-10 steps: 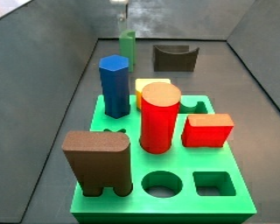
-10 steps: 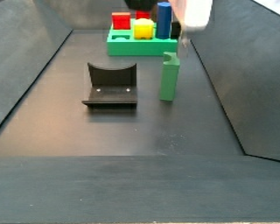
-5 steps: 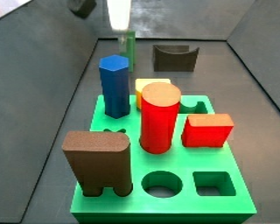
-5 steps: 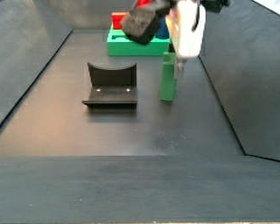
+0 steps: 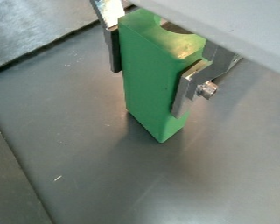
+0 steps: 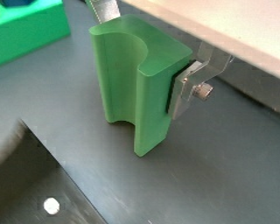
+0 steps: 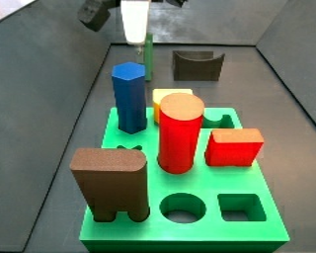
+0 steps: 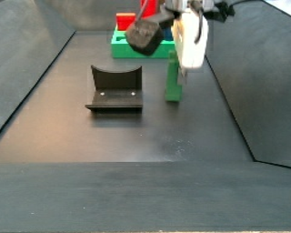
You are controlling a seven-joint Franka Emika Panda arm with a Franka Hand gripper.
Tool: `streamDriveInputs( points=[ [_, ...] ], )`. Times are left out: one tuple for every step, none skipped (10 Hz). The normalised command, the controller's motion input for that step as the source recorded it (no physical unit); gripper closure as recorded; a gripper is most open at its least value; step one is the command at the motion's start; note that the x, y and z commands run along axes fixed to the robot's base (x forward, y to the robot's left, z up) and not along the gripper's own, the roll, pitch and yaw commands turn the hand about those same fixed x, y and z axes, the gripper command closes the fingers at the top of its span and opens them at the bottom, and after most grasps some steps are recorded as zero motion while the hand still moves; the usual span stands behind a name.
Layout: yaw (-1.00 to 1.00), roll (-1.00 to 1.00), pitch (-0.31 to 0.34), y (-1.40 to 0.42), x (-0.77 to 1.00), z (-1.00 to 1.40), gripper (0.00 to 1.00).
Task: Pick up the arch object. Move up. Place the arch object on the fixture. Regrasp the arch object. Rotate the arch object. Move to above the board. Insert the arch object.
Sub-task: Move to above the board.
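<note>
The arch object (image 5: pixel 152 79) is a bright-green block with an arched notch, standing upright on the dark floor; it also shows in a wrist view (image 6: pixel 130 87) and in both side views (image 7: pixel 145 54) (image 8: pixel 175 84). My gripper (image 5: pixel 147 86) has come down over it, with a silver finger plate flush against each side, shut on it. The gripper body shows above the block in both side views (image 7: pixel 137 22) (image 8: pixel 188 45). The fixture (image 8: pixel 114 88) stands apart beside it, also seen in a side view (image 7: pixel 197 65). The board (image 7: pixel 188 233) lies nearer the camera there.
On the board stand a blue hexagonal peg (image 7: pixel 129 94), a red cylinder (image 7: pixel 180 133), a red block (image 7: pixel 235 146), a yellow piece (image 7: pixel 165 96) and a big brown notched block (image 7: pixel 111 180). Sloped dark walls close in both sides of the floor.
The gripper has come down from above onto the arch object and now has its fingers on the block's sides. The block still stands on the floor.
</note>
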Motion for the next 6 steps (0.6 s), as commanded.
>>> streamDriveInputs(
  points=[
    [-0.06, 0.13, 0.129, -0.21, 0.01, 1.00, 1.00],
    [-0.04, 0.13, 0.116, -0.20, 0.01, 1.00, 1.00],
    [-0.01, 0.14, 0.095, -0.18, 0.01, 1.00, 1.00],
    [0.00, 0.14, 0.092, -0.18, 0.01, 1.00, 1.00],
    [0.01, 0.14, 0.087, -0.17, 0.01, 1.00, 1.00],
    [0.01, 0.13, 0.085, -0.16, 0.01, 1.00, 1.00]
  ],
)
